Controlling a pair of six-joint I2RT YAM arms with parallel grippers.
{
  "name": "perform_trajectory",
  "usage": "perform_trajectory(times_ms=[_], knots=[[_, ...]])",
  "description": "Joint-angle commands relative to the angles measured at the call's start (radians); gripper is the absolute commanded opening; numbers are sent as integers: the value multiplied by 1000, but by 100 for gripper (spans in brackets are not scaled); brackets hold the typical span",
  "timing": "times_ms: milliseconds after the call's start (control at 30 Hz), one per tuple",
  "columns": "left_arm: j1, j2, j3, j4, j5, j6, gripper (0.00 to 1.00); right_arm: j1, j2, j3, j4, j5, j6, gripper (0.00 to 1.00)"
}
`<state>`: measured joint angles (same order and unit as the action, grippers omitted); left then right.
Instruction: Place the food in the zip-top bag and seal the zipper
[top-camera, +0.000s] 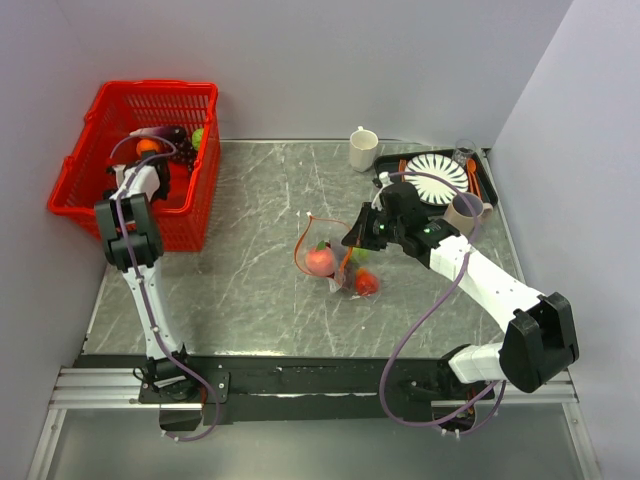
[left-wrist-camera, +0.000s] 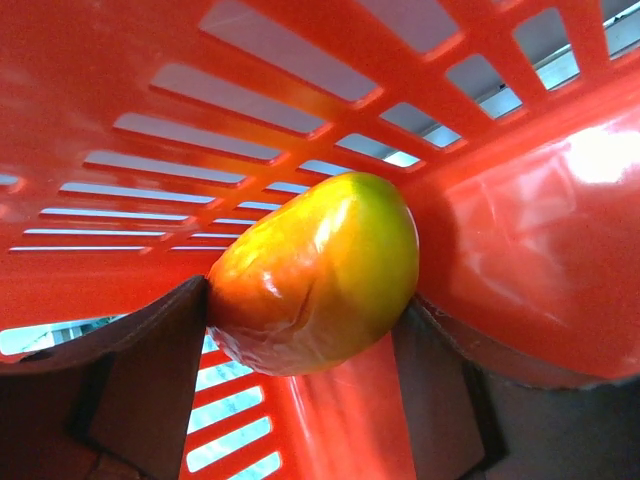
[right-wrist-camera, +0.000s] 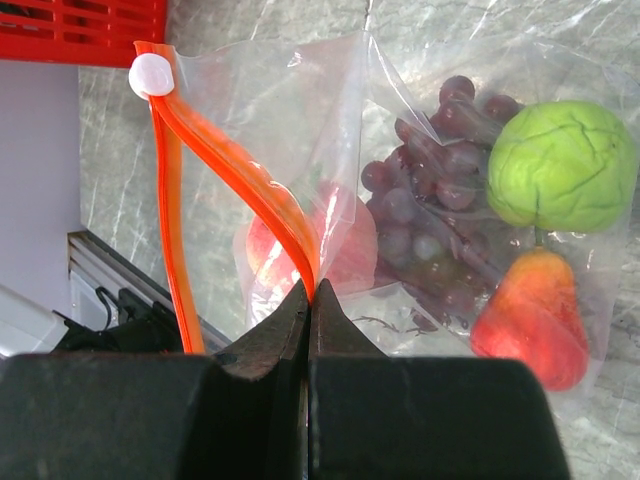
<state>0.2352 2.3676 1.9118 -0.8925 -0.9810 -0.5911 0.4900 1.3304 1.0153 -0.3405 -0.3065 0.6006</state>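
Observation:
An orange-and-green mango lies in a corner of the red mesh basket. My left gripper reaches into the basket, and its fingers press on both sides of the mango. The clear zip-top bag lies mid-table and holds purple grapes, a green fruit, a red pear and a pink peach. My right gripper is shut on the orange zipper, lifting one lip so that the mouth gapes. A white slider sits at the strip's end.
More food, including a green piece, lies in the basket. At the back right stand a white mug, a striped plate on a black tray, a glass and a brown cup.

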Motion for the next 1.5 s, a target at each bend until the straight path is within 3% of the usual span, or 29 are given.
perform_trajectory(times_ms=[0, 300, 567, 800, 933, 1167, 1300, 1367, 1467], knots=[[3, -96, -40, -29, 48, -59, 66, -7, -33, 43, -9, 9, -16, 0], [-111, -421, -120, 20, 266, -18, 58, -7, -31, 45, -12, 10, -22, 0], [-137, -576, -62, -17, 283, -26, 53, -5, -34, 66, -23, 3, -18, 0], [-215, -824, -86, 88, 294, -6, 47, -5, -33, 121, -75, 32, -28, 0], [-229, -955, -138, 162, 457, -3, 39, -5, -42, 140, -89, 38, -22, 0], [-263, -1149, -348, 320, 934, -101, 30, -7, -74, 137, -75, 30, 19, 0], [-328, -1241, -583, 544, 1334, -275, 25, -5, -60, 160, -75, 9, 31, 0], [-375, -1265, -657, 642, 1412, -347, 23, -5, -47, 166, -69, -14, 44, 0], [-493, -1304, -778, 800, 1420, -418, 22, -4, -30, 190, -72, -26, 54, 0]])
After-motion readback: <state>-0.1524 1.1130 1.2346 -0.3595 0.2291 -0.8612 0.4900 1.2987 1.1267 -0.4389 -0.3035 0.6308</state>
